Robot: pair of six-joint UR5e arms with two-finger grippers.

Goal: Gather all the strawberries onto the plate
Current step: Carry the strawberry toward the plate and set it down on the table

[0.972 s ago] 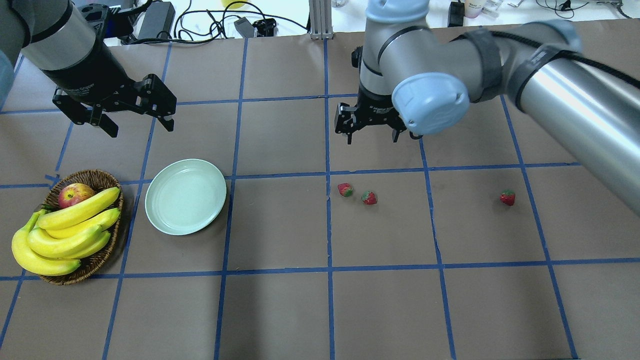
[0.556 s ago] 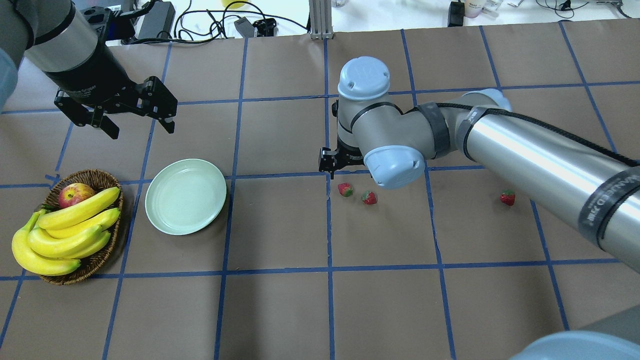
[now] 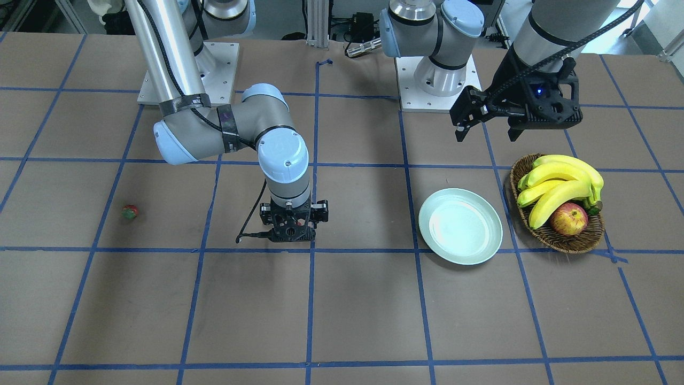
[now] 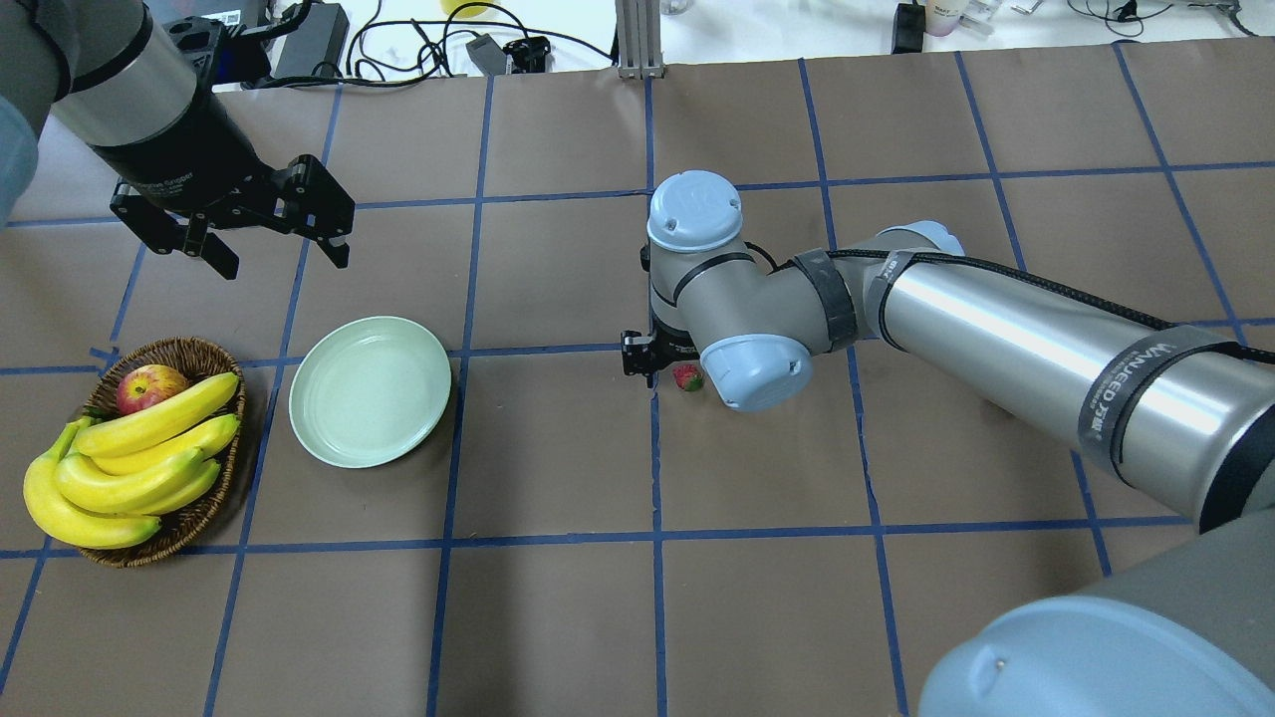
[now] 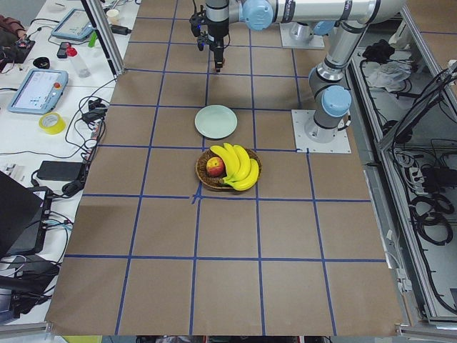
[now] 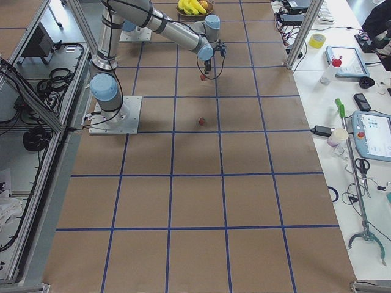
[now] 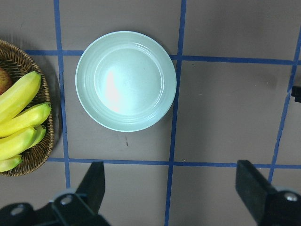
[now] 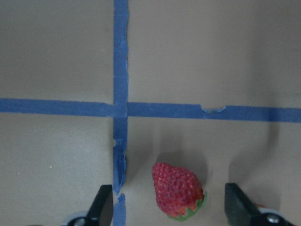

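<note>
- Front-facing view: we log the right gripper (image 3: 293, 229) low over the table (image 3: 374, 321), wrist vertical, at a crossing of the blue tape lines (image 3: 310, 299). We cannot tell its jaw state from here.
- The left gripper (image 3: 487, 132) hangs high behind the plate (image 3: 460, 261), jaws spread with nothing between them.
- The plate lies just beside the wicker basket (image 3: 566, 247), which holds bananas (image 3: 561, 179) and an apple (image 3: 569, 220).
- A lone strawberry (image 3: 129, 212) lies on the table, well apart from the right gripper, on the side away from the plate.
- Overhead view: a second strawberry (image 4: 687, 377) lies on the table by the tape crossing, just under the right wrist and well apart from the plate. The right arm covers the table beyond it.
- Exterior left view: the plate sits between the basket and the far right arm. The berries are too small to make out.
- Exterior right view: the second strawberry shows as a red spot directly below the right gripper. The lone strawberry lies nearer the camera.
- Left wrist view: the left fingers (image 7: 94, 186) stand wide apart. The plate lies beyond them, with the basket rim at the view's left edge.
- Right wrist view: the right fingers (image 8: 104, 205) are released, one on each side of the second strawberry (image 8: 178, 190) and clear of it. The berry lies on the table just below the tape crossing, its green cap toward the lower edge.
</note>
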